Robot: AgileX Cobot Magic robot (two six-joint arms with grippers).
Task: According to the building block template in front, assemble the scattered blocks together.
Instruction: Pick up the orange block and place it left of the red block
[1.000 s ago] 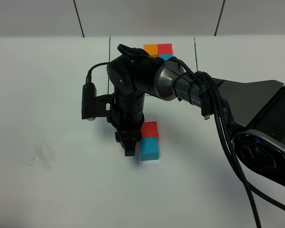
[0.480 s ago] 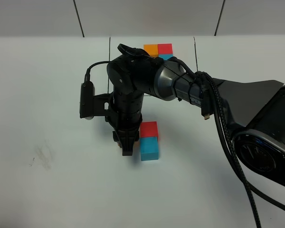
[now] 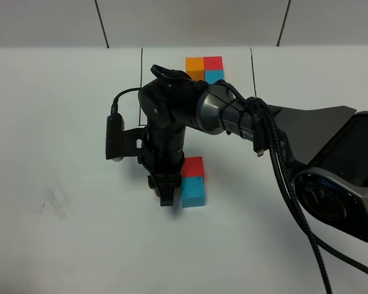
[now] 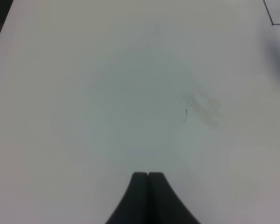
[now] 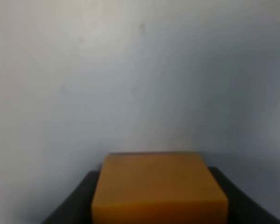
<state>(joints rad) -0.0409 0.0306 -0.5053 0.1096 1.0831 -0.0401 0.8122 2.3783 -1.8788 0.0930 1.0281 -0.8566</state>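
Near the middle of the surface: the right claw (image 3: 166, 197) points straight down, just beside the blue block (image 3: 193, 192), on that block's left-edge side.
Writing: white letters run along the right arm (image 3: 233, 116) near its wrist, too small and too foreshortened to read; no other label shows.
Right claw state: jaws part open and closed on the orange block (image 5: 159, 189), which fills the gap between the two dark fingers (image 5: 72, 203) in the right wrist view; from above, the arm hides this block.
Left claw state: the left claw (image 4: 148, 175) has its tips pressed together and holds nothing; it hangs over bare surface (image 4: 84, 93) with a faint grey smudge (image 4: 203, 107) ahead of it.
Change since a second ago: the right arm's wrist has turned slightly and its side camera box (image 3: 115, 139) sits a touch lower and further right; the claw stays at the same spot by the blue block, grip unchanged; the cubes have not moved.
Scattered blocks: red block (image 3: 193, 166) touches the blue one on its far side, the two forming a short column.
Template: the building block template (image 3: 205, 67) lies at the far edge of the surface, orange beside red with blue under the red, between two thin black lines (image 3: 252, 64).
In the way: the right arm reaches across from the right edge and covers the ground between template and blocks; a black cable (image 3: 288, 184) runs along it.
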